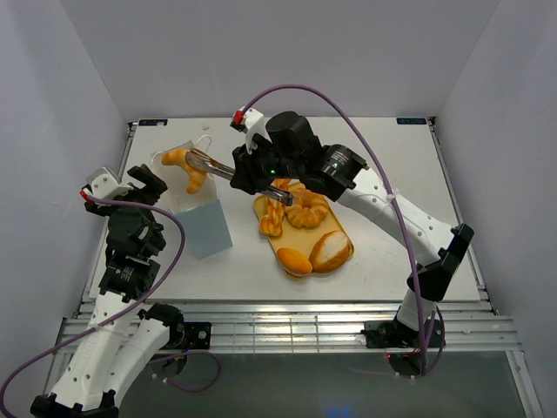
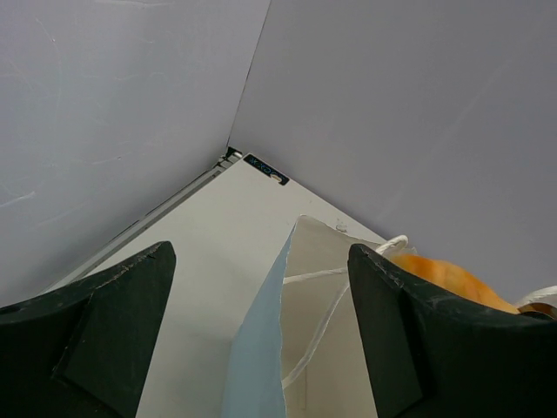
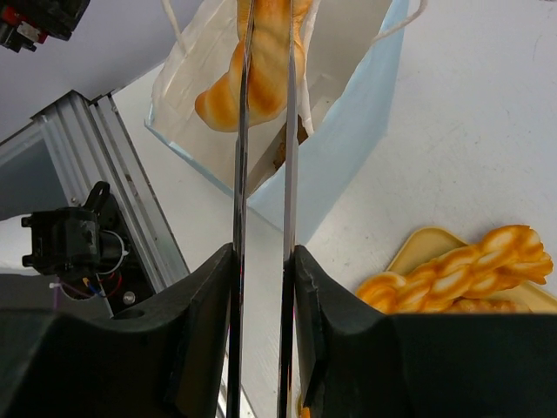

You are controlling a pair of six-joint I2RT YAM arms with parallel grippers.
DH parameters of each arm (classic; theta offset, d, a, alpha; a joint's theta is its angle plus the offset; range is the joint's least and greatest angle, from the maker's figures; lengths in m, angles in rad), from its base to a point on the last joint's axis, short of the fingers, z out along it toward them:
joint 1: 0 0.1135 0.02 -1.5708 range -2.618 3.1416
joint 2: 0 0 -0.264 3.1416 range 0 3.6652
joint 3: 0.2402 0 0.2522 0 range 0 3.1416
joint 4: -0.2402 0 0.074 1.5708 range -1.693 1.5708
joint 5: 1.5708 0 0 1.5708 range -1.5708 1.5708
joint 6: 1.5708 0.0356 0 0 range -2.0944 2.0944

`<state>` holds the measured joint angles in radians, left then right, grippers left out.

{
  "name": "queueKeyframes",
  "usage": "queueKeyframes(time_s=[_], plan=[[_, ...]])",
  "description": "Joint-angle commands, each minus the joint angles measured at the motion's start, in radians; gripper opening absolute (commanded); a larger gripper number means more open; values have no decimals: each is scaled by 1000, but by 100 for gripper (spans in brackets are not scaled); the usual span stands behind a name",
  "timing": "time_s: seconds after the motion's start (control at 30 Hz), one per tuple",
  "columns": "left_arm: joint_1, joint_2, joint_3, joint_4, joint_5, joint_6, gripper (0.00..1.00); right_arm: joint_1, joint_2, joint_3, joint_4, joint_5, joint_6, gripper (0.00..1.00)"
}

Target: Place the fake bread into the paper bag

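Note:
My right gripper (image 1: pixel 246 173) (image 3: pixel 263 287) is shut on a pair of metal tongs (image 1: pixel 211 165) (image 3: pixel 239 174). The tongs pinch a golden croissant (image 1: pixel 186 166) (image 3: pixel 261 70) over the open mouth of the white and pale-blue paper bag (image 1: pixel 205 225) (image 3: pixel 348 131). My left gripper (image 1: pixel 144 183) (image 2: pixel 261 331) is open at the bag's left side, with the bag's upper edge (image 2: pixel 257 366) beyond its fingers, not gripped. The croissant also shows in the left wrist view (image 2: pixel 444 274). A braided twist (image 1: pixel 272 218) (image 3: pixel 461 270), a ring doughnut (image 1: pixel 307 210) and two oval rolls (image 1: pixel 294 261) (image 1: pixel 332 250) lie on the yellow tray (image 1: pixel 282 243).
The tray's rim (image 3: pixel 418 239) lies just right of the bag. White enclosure walls stand on three sides. An aluminium rail (image 1: pixel 287 313) runs along the table's near edge. The bag's cord handle (image 2: pixel 326 322) arches up above the bag's mouth.

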<state>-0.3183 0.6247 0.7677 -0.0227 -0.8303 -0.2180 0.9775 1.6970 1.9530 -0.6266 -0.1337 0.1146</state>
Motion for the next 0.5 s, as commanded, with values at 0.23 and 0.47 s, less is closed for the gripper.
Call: queueKeyframes(time_s=[0.23,0.47], plan=[[-8,-2,15,9,-1,11,91,6,55,95,59,-18,-13,52],[-10,1,18,6,8,9,90,6,30,70,54,-20,-10,58]])
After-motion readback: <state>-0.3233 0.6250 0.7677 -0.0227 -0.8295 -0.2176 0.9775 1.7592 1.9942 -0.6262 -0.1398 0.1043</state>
